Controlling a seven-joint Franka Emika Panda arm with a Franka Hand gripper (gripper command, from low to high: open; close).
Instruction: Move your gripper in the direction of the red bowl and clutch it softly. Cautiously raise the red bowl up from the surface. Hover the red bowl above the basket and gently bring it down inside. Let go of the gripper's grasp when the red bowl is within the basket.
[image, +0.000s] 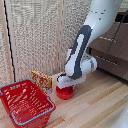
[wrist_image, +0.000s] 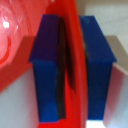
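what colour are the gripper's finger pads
Dark blue, clearest in the wrist view, where the pads straddle the red bowl's rim.

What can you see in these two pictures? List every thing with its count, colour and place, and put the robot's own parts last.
Bowl: one, red, on the wooden floor at the middle of the exterior view, its rim between the gripper's fingers.
Basket: one, red with a grey-blue rim, at the exterior view's lower left, apart from the bowl.
Box: one, yellow and red, standing behind the basket by the wall.
Arm: one, white, reaching down from the upper right.
Gripper: one, blue fingers shut on the bowl's rim.
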